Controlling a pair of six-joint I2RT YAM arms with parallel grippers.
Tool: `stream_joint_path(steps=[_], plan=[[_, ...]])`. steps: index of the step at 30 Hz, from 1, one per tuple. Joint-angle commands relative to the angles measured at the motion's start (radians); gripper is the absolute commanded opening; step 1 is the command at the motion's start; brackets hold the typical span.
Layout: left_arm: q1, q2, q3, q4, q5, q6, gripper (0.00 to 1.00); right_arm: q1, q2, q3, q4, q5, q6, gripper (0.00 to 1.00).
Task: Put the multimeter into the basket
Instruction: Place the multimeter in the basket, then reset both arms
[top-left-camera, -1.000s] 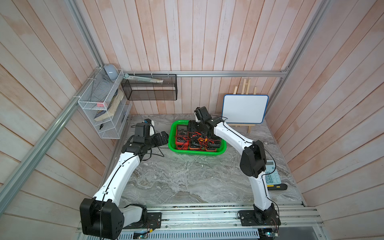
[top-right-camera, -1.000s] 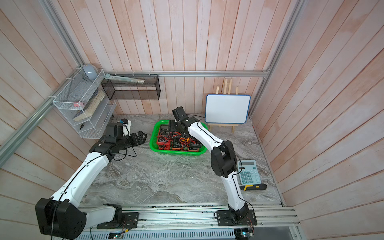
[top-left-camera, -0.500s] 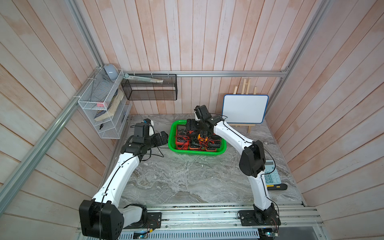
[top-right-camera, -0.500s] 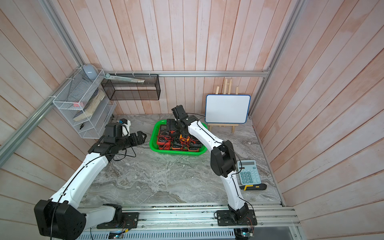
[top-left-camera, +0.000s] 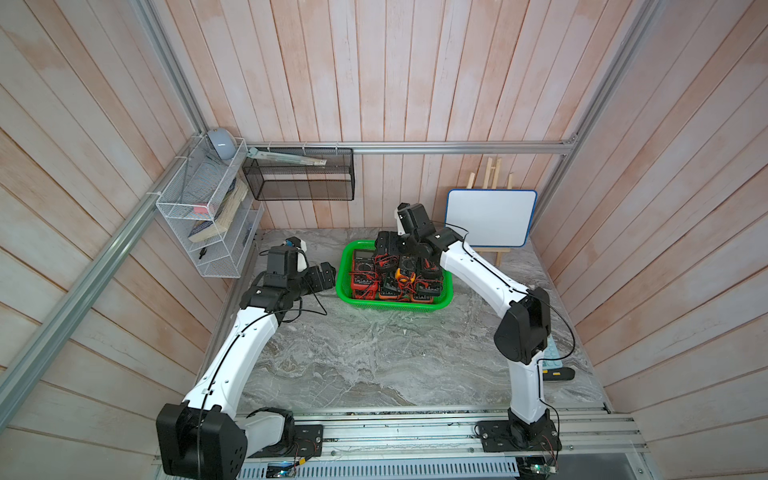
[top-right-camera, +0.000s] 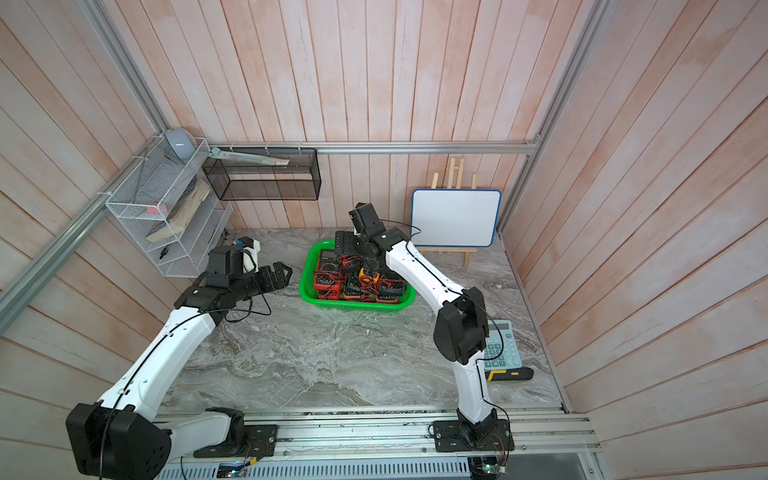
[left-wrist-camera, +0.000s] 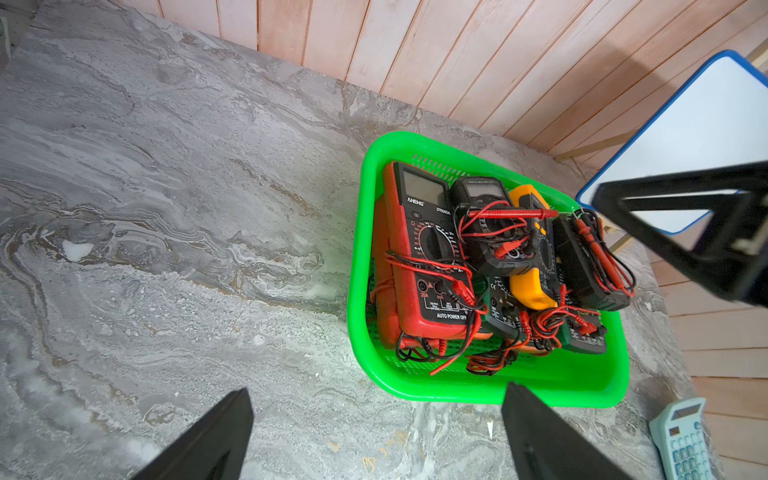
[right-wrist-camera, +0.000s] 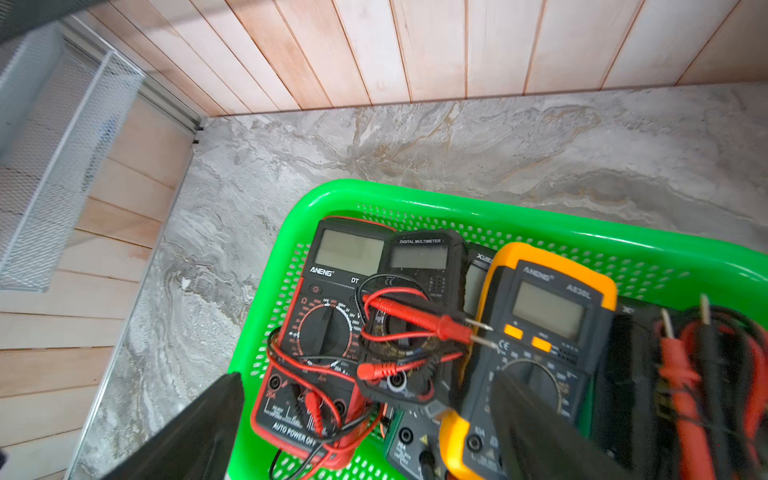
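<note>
Multimeters lay heaped, leads tangled, in the green basket toward the back of the marble table. The right gripper hung just above them, jaws spread wide and empty. The left gripper hovered beside the basket, jaws likewise parted.

On the marble desk, in front of the whiteboard: pale blue calculator, black-and-yellow tool just beside. On the wall, left of the whiteboard: black mesh basket, white wire rack.
</note>
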Motion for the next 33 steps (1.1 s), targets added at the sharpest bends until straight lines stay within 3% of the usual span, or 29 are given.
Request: stream_joint_path(steps=[1,10,19,27,33], plan=[[0.004,-0.029,0.017,0.010,-0.025,0.014,1.00,-0.005,-0.111,-0.092,0.073,0.025,-0.017,0.98],[0.004,-0.053,0.009,0.077,-0.053,0.024,1.00,-0.077,-0.447,-0.514,0.348,0.015,0.004,0.98],[0.004,-0.166,-0.097,0.295,-0.118,0.101,1.00,-0.223,-0.739,-0.829,0.476,0.126,-0.037,0.98],[0.005,-0.340,-0.356,0.662,-0.260,0.239,1.00,-0.393,-0.952,-1.091,0.586,0.207,-0.077,0.98],[0.006,-0.397,-0.553,0.865,-0.358,0.345,1.00,-0.487,-1.031,-1.240,0.677,0.344,-0.136,0.98]])
